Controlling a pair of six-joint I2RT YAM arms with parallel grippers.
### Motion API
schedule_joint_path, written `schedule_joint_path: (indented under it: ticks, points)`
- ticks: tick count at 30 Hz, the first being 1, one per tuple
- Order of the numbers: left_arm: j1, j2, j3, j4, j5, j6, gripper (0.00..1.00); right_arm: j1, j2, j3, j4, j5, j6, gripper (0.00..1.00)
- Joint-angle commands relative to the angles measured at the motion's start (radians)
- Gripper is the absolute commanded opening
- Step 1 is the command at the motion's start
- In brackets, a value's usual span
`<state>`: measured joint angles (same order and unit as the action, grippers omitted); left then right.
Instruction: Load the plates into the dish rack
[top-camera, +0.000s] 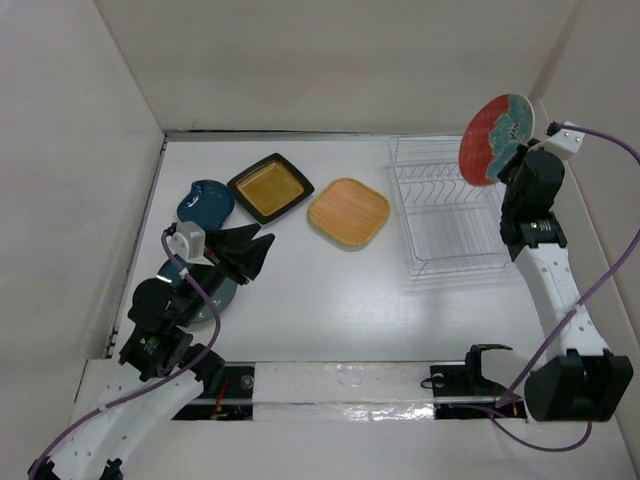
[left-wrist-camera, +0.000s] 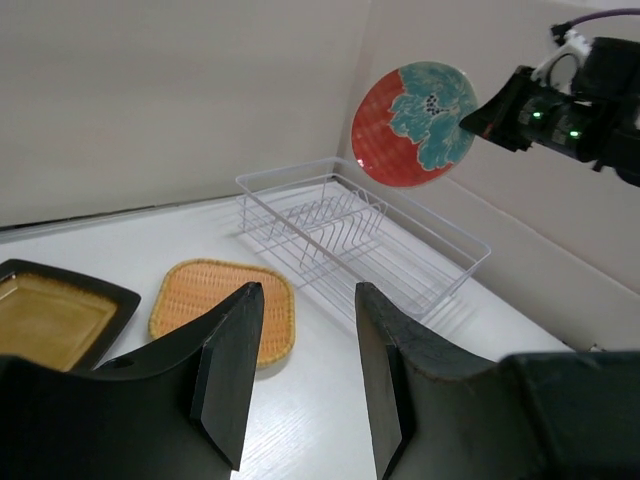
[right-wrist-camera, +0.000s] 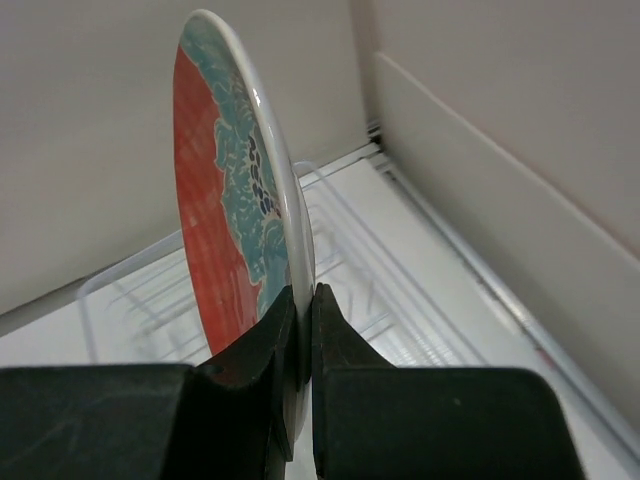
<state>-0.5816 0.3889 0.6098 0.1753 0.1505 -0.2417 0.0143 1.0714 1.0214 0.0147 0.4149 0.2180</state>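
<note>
My right gripper is shut on the rim of the round red plate with teal pattern, held on edge in the air above the right end of the white wire dish rack. In the right wrist view the plate stands edge-on between the fingers. My left gripper is open and empty, hovering over the dark teal plate. On the table lie the small blue dish, the black-rimmed square plate with mustard centre and the tan wooden plate.
White walls enclose the table on the left, back and right. The rack holds no dishes and stands close to the right wall. A black fitting sits at the near edge between the arm bases.
</note>
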Motion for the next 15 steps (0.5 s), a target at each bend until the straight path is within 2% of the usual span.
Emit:
schedule_joint_path:
  ticks: [1,3,7,15]
  points:
    - [0.002,-0.038,-0.012,0.052,0.02,-0.019,0.39,-0.063,0.088,0.173,0.28,-0.054,-0.093,0.0]
    - [-0.012,-0.053,-0.008,0.046,0.015,-0.016,0.39,-0.098,0.157,0.221,0.357,-0.065,-0.164,0.0]
    - [-0.023,-0.068,-0.008,0.049,0.018,-0.021,0.4,-0.167,0.281,0.331,0.349,-0.163,-0.337,0.0]
    - [-0.034,-0.081,-0.008,0.046,0.026,-0.025,0.42,-0.301,0.418,0.394,0.266,-0.309,-0.431,0.0]
